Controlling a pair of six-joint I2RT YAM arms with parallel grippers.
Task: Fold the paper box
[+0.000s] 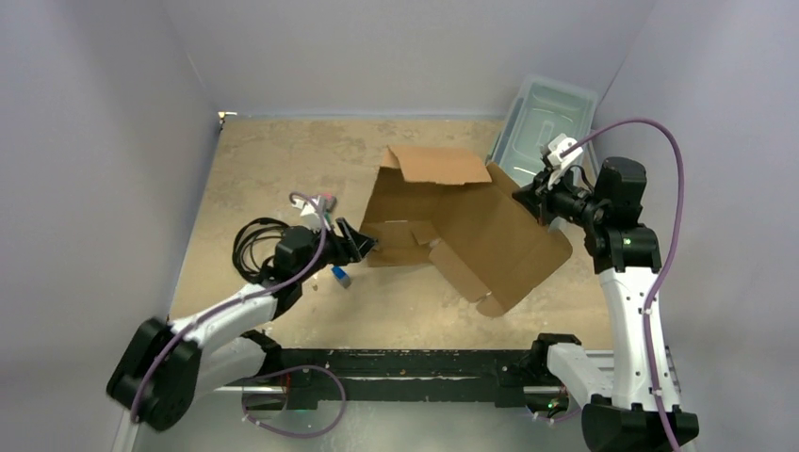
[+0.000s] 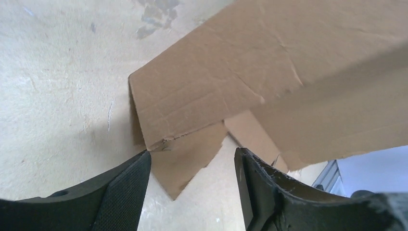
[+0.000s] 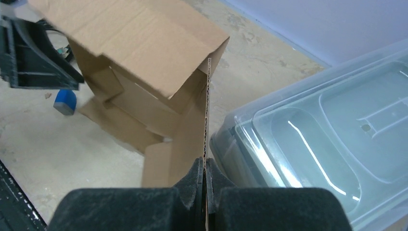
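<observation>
Jaws: L gripper (image 2: 192, 161) apart, a flap corner of the paper box (image 1: 471, 231) just ahead (touching? can't tell); R gripper (image 3: 204, 168) clamped on its edge. Box half-raised mid-bench (image 1: 273, 169), toward far right corner, beside clear bin (image 1: 556, 113).

Clear lidded bin (image 1: 551, 118) far right; blue block (image 1: 341, 277), cable coil (image 1: 252, 245) left.

Noted plain brown, unprinted, across the paper box (image 1: 462, 221), with paler tan along its creases. Found the table (image 1: 283, 169) sandy beige with darker mottling. Saw black on the left gripper (image 2: 192, 166), with a fine dotted texture on one of its pads (image 2: 122, 192), and black again on the right gripper (image 3: 204, 168). Made out a clear, faintly blue-green bin (image 1: 551, 108), a purple cable (image 1: 645, 121) and a small blue item (image 1: 341, 277), seemingly plain.
</observation>
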